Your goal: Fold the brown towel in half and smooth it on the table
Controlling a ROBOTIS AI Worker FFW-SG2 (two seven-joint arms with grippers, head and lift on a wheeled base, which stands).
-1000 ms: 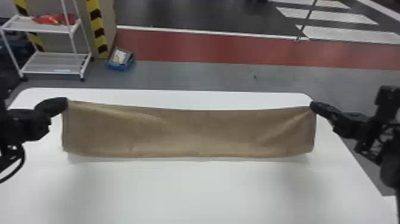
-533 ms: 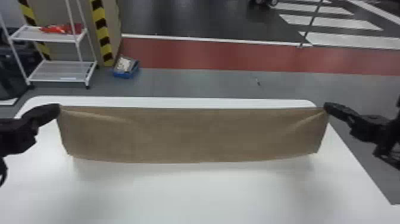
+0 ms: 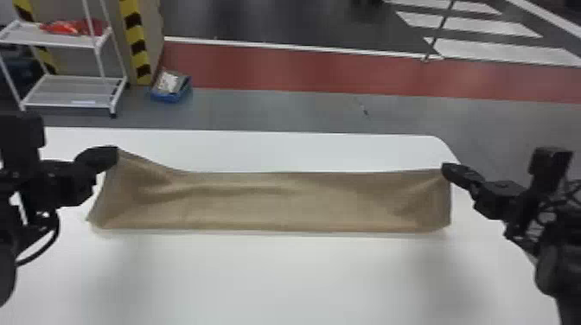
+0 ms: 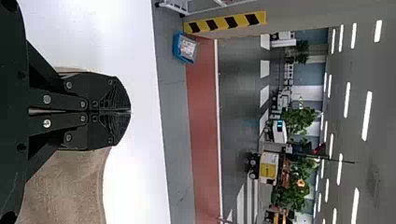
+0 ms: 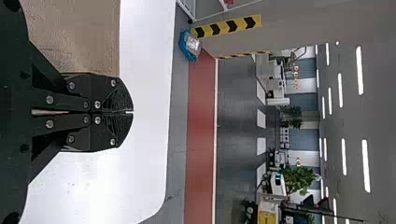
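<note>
Left gripper point(image 3: 116, 152) and right gripper point(image 3: 444, 168) are pinching the brown towel point(image 3: 276, 201) by its far corners

With twelve o'clock pointing to the far side of the head view, the towel is stretching as a long band across the middle of the white bench point(image 3: 302, 276), from nine to three o'clock. Its far left corner is peaking toward ten o'clock, and folds are running inward from both gripped corners. Its near edge is running almost straight along the six o'clock side, with a faint shadow lying beside it.

The left arm point(image 3: 65, 186) is coming in at nine o'clock, its wrist lying nearly level and its gripper tipping slightly up toward two o'clock. A dark cable point(image 3: 54, 235) is looping below that wrist. In the left wrist view, the left gripper point(image 4: 129, 112) is keeping its two fingers pressed together, with towel spreading out from beneath them.

The right arm point(image 3: 503, 199) is reaching in from between three and four o'clock, angling its gripper toward ten o'clock. In the right wrist view, the right gripper point(image 5: 131, 112) is also holding its fingers together, with the cloth extending to one side.

Beyond the bench, a white shelf point(image 3: 71, 103) is standing toward eleven o'clock, with a blue box point(image 3: 170, 96) sitting on the floor point(image 3: 276, 112) near it.
</note>
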